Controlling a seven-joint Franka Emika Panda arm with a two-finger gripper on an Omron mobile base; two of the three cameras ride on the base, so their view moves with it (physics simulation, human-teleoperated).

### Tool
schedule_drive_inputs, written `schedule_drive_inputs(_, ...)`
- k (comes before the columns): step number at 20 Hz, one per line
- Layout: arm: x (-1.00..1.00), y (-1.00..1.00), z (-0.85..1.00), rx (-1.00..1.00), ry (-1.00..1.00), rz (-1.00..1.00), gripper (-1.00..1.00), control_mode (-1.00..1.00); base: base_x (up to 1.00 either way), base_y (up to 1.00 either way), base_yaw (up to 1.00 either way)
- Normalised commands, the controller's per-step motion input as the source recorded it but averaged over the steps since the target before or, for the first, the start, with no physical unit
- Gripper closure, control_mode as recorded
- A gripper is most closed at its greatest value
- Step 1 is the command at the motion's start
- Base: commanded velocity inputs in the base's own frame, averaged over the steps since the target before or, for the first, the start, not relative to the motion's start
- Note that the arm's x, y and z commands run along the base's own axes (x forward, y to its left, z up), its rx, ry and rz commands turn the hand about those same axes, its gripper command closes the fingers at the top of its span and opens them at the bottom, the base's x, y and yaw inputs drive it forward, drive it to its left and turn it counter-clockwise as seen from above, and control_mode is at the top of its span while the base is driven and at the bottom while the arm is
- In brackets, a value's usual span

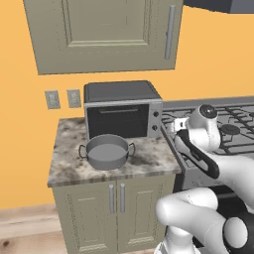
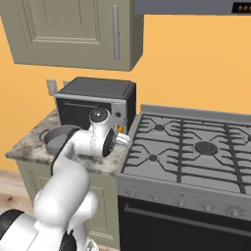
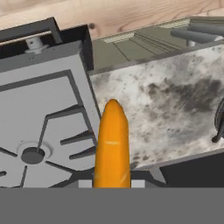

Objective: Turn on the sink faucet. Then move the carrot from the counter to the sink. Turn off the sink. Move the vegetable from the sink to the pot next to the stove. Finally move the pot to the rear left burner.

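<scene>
While the two base views take in the whole corner of the kitchen, the hand view looks straight along the carrot [image 3: 112, 146], which stands up between the pincer [image 3: 112, 183] tips with its orange tapered end pointing away; the pincer is closed on it. Below the carrot in that view lie the edge of the stove [image 3: 43, 113], with a black grate and a round burner, and the speckled tabletop [image 3: 166, 113] beside it, the carrot crossing the seam between the two. A dark curved piece at the right edge may be a handle of the pot, though I cannot tell.

From the left base view the pot [image 1: 107, 151] sits whole on the tabletop [image 1: 69, 168], just in front of the black-and-silver microwave [image 1: 122, 110], well apart from the arm's wrist, which hangs over the joint of tabletop and stove [image 1: 233, 124]. The carrot itself is hidden there by the wrist.

From the right base view a small orange spot of the carrot [image 2: 120, 129] shows at the wrist, and the pot [image 2: 56, 138] is half hidden behind the arm. This side gives much of the stove [image 2: 196, 152], with its grates, front knobs and black oven door [image 2: 181, 225].
</scene>
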Motion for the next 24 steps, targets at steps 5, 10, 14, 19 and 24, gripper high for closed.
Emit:
schedule_drive_inputs(5,0.00,0.92,0.17,-0.04,0.05,0.00,1.00,-1.00,0.00,0.00,0.00)
schedule_drive_inputs(10,0.00,0.93,0.18,-0.05,0.08,0.00,1.00,-1.00,0.00,0.00,0.00)
schedule_drive_inputs(14,0.00,0.83,0.23,-0.03,0.09,0.00,1.00,-1.00,0.00,0.00,0.00)
schedule_drive_inputs(19,0.00,0.77,0.15,-0.03,0.08,0.00,1.00,-1.00,0.00,0.00,0.00)
schedule_drive_inputs(24,0.00,0.45,0.00,-0.03,0.04,0.01,1.00,-1.00,0.00,0.00,0.00)
